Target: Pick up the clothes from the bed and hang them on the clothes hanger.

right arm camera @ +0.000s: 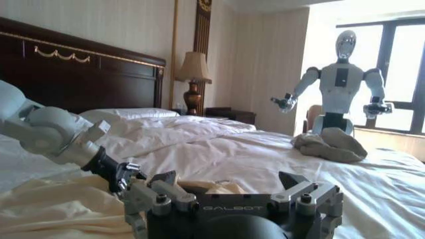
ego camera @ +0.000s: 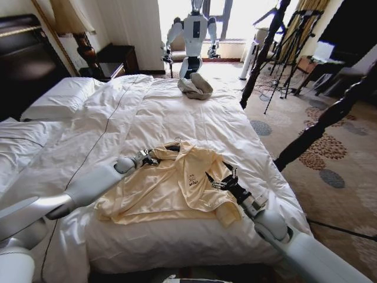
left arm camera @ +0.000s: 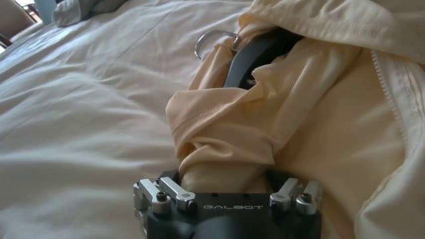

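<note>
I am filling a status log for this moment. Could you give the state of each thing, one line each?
clothes: spread flat on the bed, shoulder bunched in the left tool.
clothes hanger: lying inside the collar, hook poking out.
bed: made, duvet wrinkled.
left tool: shut on the clothes, at the shoulder.
right tool: open, hovering over the other side of the clothes.
grey cloth heap: crumpled at the bed's far end.

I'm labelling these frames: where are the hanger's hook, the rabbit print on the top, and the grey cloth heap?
hanger hook (left arm camera: 214, 39), left wrist view, on the metal loop.
rabbit print (ego camera: 192, 183), head view, on the top's chest.
grey cloth heap (ego camera: 196, 86), head view, on its upper folds.
</note>
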You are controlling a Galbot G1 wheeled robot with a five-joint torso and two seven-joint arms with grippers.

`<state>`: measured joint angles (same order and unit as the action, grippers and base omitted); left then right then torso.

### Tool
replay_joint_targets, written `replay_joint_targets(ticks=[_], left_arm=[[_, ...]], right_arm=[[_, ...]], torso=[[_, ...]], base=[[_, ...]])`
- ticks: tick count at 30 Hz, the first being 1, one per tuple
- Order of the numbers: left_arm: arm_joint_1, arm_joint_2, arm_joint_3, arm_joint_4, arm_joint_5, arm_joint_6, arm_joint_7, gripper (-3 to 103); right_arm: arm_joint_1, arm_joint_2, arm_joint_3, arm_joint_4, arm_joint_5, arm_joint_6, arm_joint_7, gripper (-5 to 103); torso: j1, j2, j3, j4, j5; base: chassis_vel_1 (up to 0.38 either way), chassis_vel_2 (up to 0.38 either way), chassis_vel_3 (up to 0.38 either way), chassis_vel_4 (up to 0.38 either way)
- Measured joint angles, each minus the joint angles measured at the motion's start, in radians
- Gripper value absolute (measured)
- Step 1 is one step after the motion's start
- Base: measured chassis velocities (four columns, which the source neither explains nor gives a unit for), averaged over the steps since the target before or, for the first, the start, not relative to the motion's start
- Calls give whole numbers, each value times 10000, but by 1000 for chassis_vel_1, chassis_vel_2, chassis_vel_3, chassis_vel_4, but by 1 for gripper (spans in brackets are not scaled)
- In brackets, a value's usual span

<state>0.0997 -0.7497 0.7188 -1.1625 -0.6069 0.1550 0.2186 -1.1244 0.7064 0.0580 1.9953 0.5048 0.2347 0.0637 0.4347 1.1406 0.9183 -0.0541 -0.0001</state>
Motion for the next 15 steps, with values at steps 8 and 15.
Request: replay_joint_targets(ticks=[8,15], left_arm=[[-299,-320,213,320,-55,228,205,70],[-424,-443,178,522,-185,227,-203,50]], right_arm=[[-117,89,114,-99,-68,93,0,100],[-113,162,112,-157,-87,107,35,100]], torso=[[-2,0,0,1,-6],[0,-2,3,-6,-7]], base=[[0,0,0,0],[0,0,0,0]])
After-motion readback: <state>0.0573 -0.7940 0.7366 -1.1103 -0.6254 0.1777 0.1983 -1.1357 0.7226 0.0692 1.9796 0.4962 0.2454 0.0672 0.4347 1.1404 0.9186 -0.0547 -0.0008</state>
